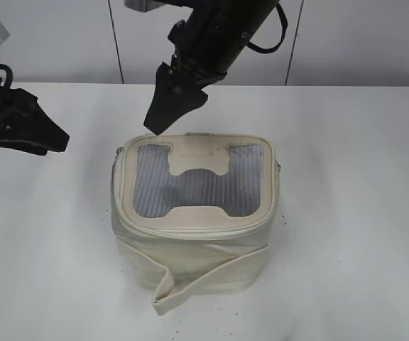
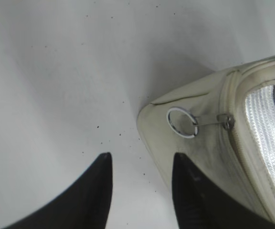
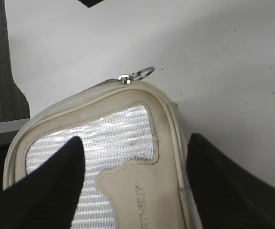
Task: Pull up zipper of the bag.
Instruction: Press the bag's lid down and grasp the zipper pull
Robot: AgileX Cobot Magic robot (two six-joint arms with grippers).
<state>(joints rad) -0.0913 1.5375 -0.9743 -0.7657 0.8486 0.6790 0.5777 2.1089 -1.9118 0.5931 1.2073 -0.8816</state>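
Observation:
The cream bag (image 1: 194, 241) stands mid-table, with its grey mesh H-window facing up. Its zipper (image 3: 172, 119) runs round the top panel rim. One silver ring pull (image 2: 182, 122) lies against the bag's corner (image 2: 209, 143); a ring pull (image 3: 145, 73) also shows at the rim's far end in the right wrist view. My left gripper (image 2: 142, 160) (image 1: 45, 135) is open and empty, low beside that corner, left of the bag. My right gripper (image 3: 135, 140) is open and empty over the top panel's edge, at the bag's far left corner (image 1: 175, 110).
A loose cream strap (image 1: 190, 284) hangs folded at the bag's front. The white table (image 1: 361, 213) has small dark specks around the bag. A wall stands behind the table's far edge.

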